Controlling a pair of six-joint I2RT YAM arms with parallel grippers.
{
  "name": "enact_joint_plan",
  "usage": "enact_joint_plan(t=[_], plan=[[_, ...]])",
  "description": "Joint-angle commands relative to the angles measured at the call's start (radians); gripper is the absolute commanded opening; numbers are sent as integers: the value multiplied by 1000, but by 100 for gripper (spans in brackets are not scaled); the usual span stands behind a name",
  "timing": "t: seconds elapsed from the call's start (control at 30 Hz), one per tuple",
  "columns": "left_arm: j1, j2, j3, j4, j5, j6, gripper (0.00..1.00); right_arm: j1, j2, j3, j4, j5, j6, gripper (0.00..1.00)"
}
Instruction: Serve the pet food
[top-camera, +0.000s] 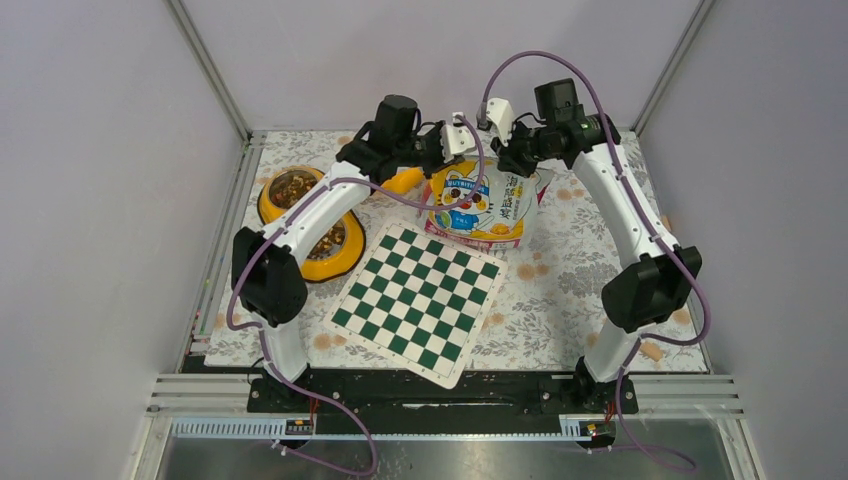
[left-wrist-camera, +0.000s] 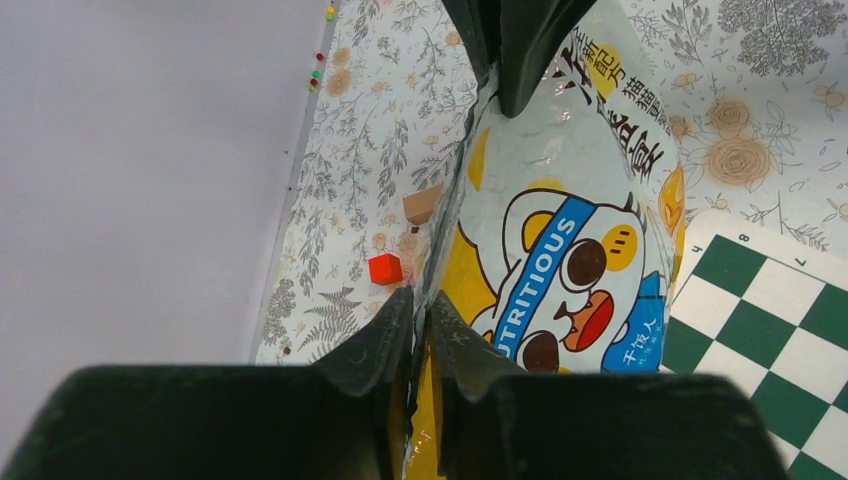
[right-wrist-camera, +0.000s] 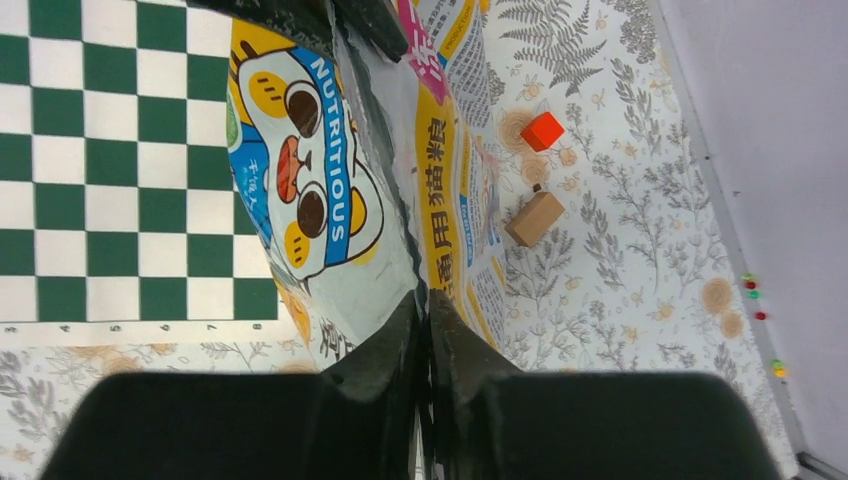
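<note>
Left pincer (left-wrist-camera: 420, 300) and right pincer (right-wrist-camera: 425, 300) each pinch shut on the top edge of the food bag (top-camera: 480, 205), both arms reaching far forward; pet food (top-camera: 293, 187) sits in the yellow bowl (top-camera: 263, 205).

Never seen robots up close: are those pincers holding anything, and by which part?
Both the left pincer and the right pincer pinch the pet food bag by its top edge, one near each end.

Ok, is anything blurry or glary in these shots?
Top view: evenly lit, sharp, only soft shadows. Left wrist view: the left gripper, close to the lens, is dark and soft-edged; the print on the pet food bag is crisp, with a slight sheen. Right wrist view: the right gripper is equally blurred; bag and chessboard are sharp.
</note>
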Motion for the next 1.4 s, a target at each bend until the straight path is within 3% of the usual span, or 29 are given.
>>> enact_joint_plan(t=[0.0,0.1,0.33,0.5,0.67,0.87,0.9,1.03,1.37], plan=[[-2,17,67,9,13,-21,14,10,25,85,-15,-89,66,18],[-2,28,79,9,25,-35,15,17,42,93,14,-103,97,24],[-1,32,77,9,34,-43,16,37,68,62,130,-119,149,23],[-1,35,86,3,19,-43,0,41,74,62,165,-110,171,22],[-1,39,100,3,20,-46,0,47,92,85,163,-90,182,1],[0,37,103,3,22,-48,0,50,90,77,181,-97,200,0],[0,38,105,3,23,-51,1,50,90,74,196,-95,213,4],[7,38,111,2,17,-65,16,56,85,55,231,-109,220,28],[95,3,114,-152,39,-4,40,72,102,42,252,-146,181,32]])
